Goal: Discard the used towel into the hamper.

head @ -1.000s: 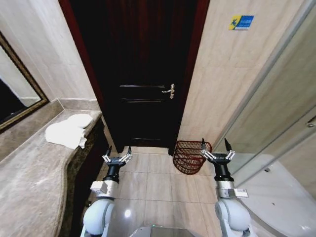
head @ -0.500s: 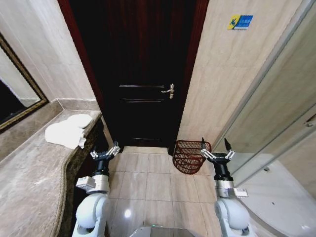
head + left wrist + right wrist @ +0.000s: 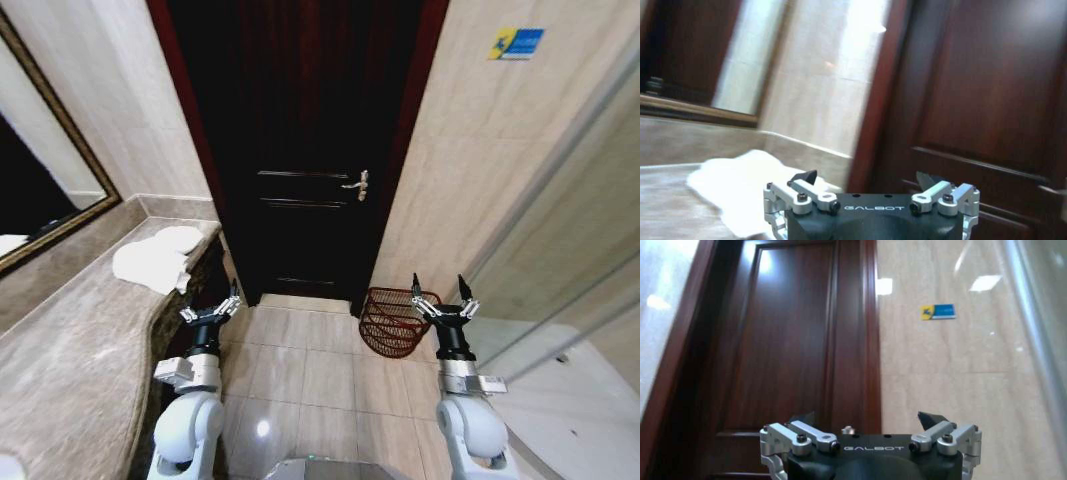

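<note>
Towel [image 3: 155,262]: white, crumpled, lying in a loose heap on the marble worktop [image 3: 70,350] at its far end, long axis toward the dark door [image 3: 300,150]. Hamper [image 3: 395,320] on the floor right of the door, upright, mouth facing up. Left gripper [image 3: 210,310] spread, empty, beside the worktop edge. Right gripper [image 3: 445,303] spread, empty, just beside the hamper.

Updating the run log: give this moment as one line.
towel: on counter, untouched | hamper: on floor by door | left claw: open, beside counter edge | right claw: open, near hamper
</note>
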